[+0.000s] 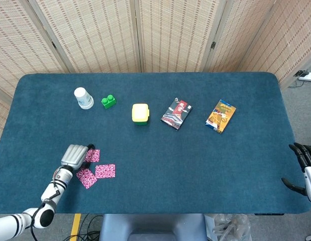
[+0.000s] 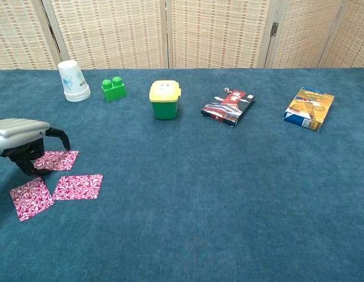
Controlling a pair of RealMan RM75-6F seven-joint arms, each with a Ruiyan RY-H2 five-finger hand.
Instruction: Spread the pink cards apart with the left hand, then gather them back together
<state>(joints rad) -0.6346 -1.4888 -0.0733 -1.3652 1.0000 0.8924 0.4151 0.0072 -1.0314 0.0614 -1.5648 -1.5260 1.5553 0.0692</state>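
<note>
Chest view: pink cards (image 2: pixel 58 178) spread flat near bench (image 2: pixel 229 194) left edge, corners outward; left hand (image 2: pixel 20 141) fingers curled down, touching rear card; cup (image 2: pixel 73 81), block (image 2: pixel 113 89) behind.

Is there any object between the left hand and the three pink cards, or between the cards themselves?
Nothing visible. The left hand is at the far card; the other two cards lie apart on bare table. The cup and green block stand further back.
</note>
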